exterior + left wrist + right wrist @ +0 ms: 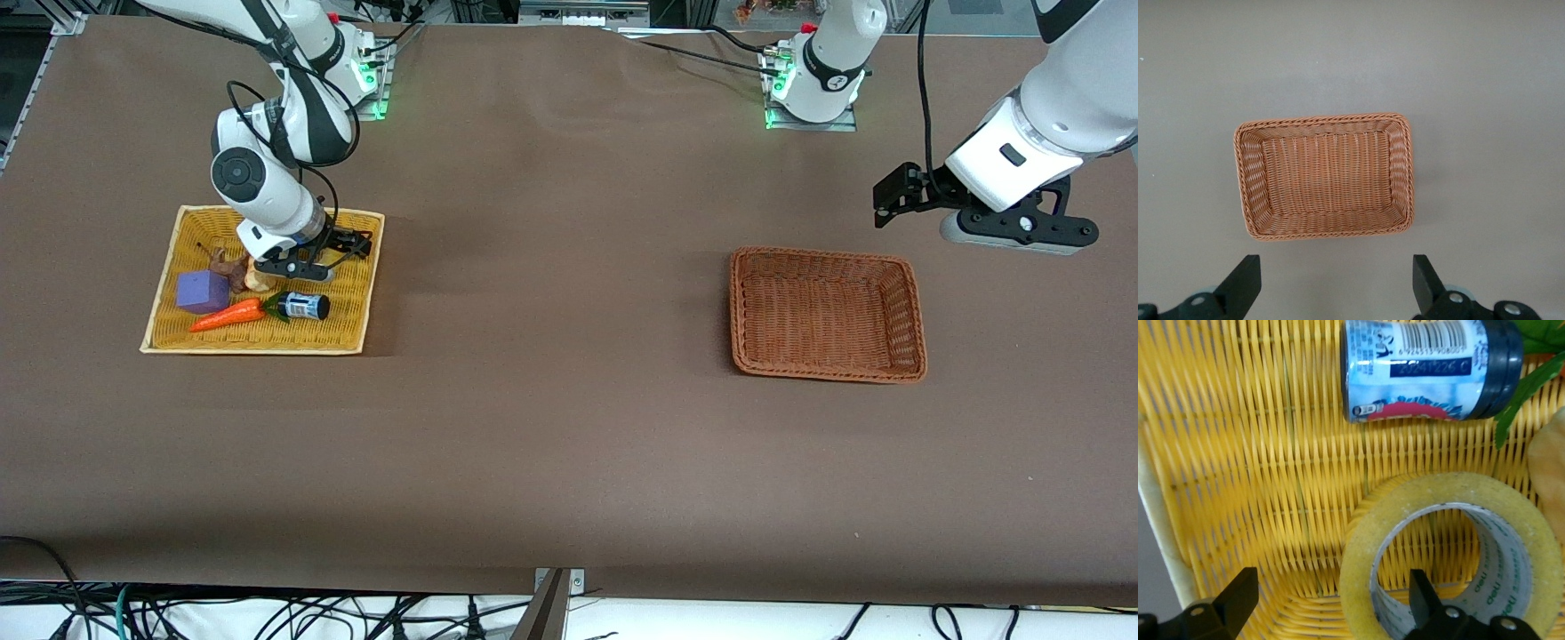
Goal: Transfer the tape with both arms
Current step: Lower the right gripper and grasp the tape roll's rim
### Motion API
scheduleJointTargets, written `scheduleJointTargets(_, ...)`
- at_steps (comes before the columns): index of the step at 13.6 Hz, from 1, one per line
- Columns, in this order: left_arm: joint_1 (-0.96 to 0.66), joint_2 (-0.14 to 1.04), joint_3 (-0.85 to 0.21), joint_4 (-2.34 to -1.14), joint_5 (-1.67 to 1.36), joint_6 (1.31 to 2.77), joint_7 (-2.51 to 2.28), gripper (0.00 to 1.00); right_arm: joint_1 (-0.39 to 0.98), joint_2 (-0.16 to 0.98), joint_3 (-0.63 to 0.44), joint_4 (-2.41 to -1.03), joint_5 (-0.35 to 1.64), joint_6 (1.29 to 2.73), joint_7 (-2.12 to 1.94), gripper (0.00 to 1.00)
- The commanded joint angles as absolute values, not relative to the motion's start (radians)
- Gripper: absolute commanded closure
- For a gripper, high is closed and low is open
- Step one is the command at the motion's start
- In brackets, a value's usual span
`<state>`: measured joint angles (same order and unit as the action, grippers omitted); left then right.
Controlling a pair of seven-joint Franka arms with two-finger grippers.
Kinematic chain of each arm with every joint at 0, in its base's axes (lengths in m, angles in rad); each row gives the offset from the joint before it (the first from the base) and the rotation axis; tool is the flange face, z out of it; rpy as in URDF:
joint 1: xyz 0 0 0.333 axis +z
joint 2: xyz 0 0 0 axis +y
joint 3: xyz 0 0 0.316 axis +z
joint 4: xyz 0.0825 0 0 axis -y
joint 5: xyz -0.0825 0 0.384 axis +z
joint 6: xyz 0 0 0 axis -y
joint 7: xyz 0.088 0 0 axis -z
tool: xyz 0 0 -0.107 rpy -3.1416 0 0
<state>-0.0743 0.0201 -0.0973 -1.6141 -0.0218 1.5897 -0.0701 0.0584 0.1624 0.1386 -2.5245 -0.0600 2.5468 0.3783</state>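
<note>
The tape, a translucent yellowish ring, lies flat in the yellow basket at the right arm's end of the table. My right gripper is down in that basket, open. One finger is inside the tape's hole and the other is outside the ring, so the jaws straddle the ring's wall without closing on it. In the front view the tape is hidden under this gripper. My left gripper hangs open and empty over the bare table beside the brown basket.
The yellow basket also holds a small dark bottle with a blue label close beside the tape, an orange carrot, a purple cube and a small brown figure. The brown basket holds nothing.
</note>
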Motion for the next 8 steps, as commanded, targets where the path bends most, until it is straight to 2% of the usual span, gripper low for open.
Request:
scheduleJointTargets(1, -0.069, 0.017, -0.103, -1.597, 0.005, 1.568, -0.049, 0.00, 0.052, 0.170, 0.135, -2.539, -0.063, 2.572, 0.322, 0.02)
scheduleJointTargets(2, -0.069, 0.017, -0.103, -1.597, 0.005, 1.568, -0.049, 0.00, 0.052, 0.173, 0.121, -2.539, -0.061, 2.580, 0.290, 0.08)
scheduleJointTargets(3, -0.069, 0.017, -0.103, -1.597, 0.005, 1.568, -0.049, 0.00, 0.052, 0.179, 0.106, -2.537, -0.063, 2.582, 0.267, 0.21)
scheduleJointTargets(4, -0.069, 0.017, -0.103, -1.597, 0.005, 1.568, -0.048, 0.00, 0.052, 0.178, 0.100, -2.536, -0.063, 2.577, 0.244, 0.52)
scheduleJointTargets(5, -0.069, 0.017, -0.104, -1.597, 0.005, 1.568, -0.049, 0.00, 0.052, 0.176, 0.097, -2.531, -0.061, 2.574, 0.226, 0.77)
scheduleJointTargets(6, -0.069, 0.017, -0.104, -1.597, 0.005, 1.568, -0.048, 0.00, 0.052, 0.170, 0.089, -2.528, -0.061, 2.562, 0.222, 0.92)
scheduleJointTargets(7, -0.069, 0.017, -0.104, -1.597, 0.005, 1.568, -0.048, 0.00, 0.052, 0.169, 0.089, -2.526, -0.063, 2.545, 0.224, 0.99)
scheduleJointTargets(8, -0.069, 0.017, -0.104, -1.597, 0.005, 1.568, -0.048, 0.00, 0.052, 0.169, 0.089, -2.528, -0.061, 2.543, 0.225, 1.00)
